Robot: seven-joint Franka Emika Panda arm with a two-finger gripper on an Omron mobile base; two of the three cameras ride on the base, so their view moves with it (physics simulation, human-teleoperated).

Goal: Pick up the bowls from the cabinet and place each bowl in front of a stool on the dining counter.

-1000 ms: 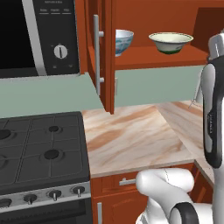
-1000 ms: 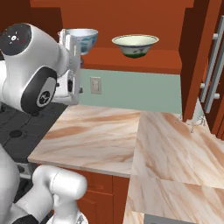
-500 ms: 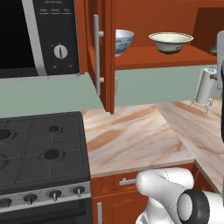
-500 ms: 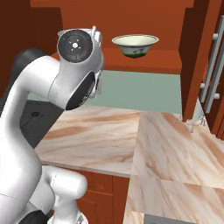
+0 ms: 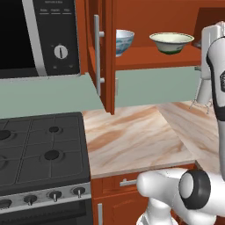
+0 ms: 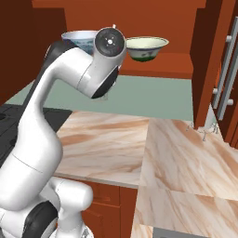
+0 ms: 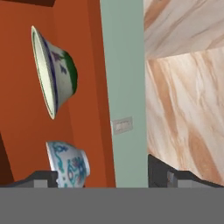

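Hidden: blue-patterned white bowl [image 5: 124, 40] half behind the red-brown cabinet door [image 5: 105, 52].
Bowls: it and the wide cream bowl [image 7: 54, 72] sit apart on the shelf, ahead of the gripper [image 7: 103, 177].
Grip: wide apart, empty.

two bowls [image 5: 171, 42] on cabinet shelf [image 5: 154, 63]

The cabinet door [image 5: 107, 52] hides the left part of the blue-patterned bowl [image 5: 124, 41]. In the right base view, the arm covers the lower and right parts of that bowl and the cream bowl's [image 6: 146, 48] left rim. The gripper's fingertips [image 7: 41, 178] show near the hand view's bottom edge.
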